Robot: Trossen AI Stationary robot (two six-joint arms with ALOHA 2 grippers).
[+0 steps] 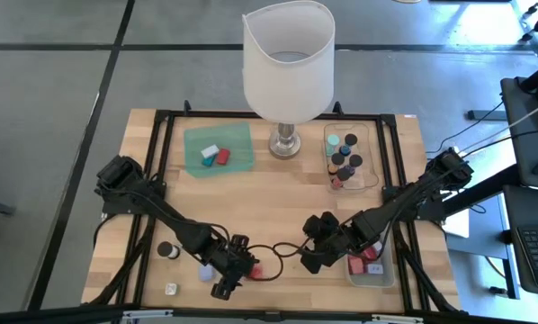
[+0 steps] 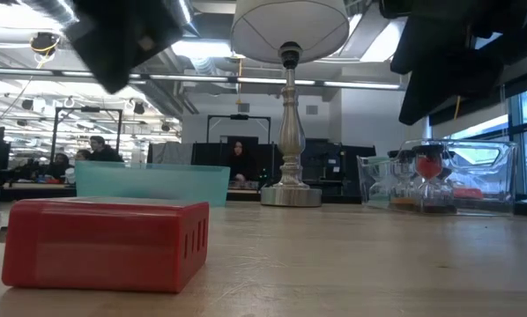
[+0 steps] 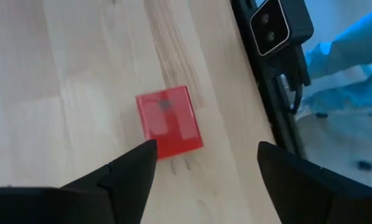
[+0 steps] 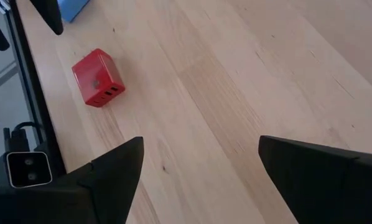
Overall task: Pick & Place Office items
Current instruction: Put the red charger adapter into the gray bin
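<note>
I am hovering my left gripper [image 3: 201,163], fingers apart and empty, over the red block [image 3: 168,121] near the table's front edge; it looks light and stiff, so I am squaring up to its flat sides.

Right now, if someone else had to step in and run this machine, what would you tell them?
Left gripper: jaws open, empty, just above the red block at the table's front edge.
Right gripper: jaws open, empty, over bare wood near the front right tray.
Done: pieces sit in the back right tray, the front right tray and the green tray.
Left: the red block, a lavender piece, a dark-capped cylinder and a small white piece.
</note>
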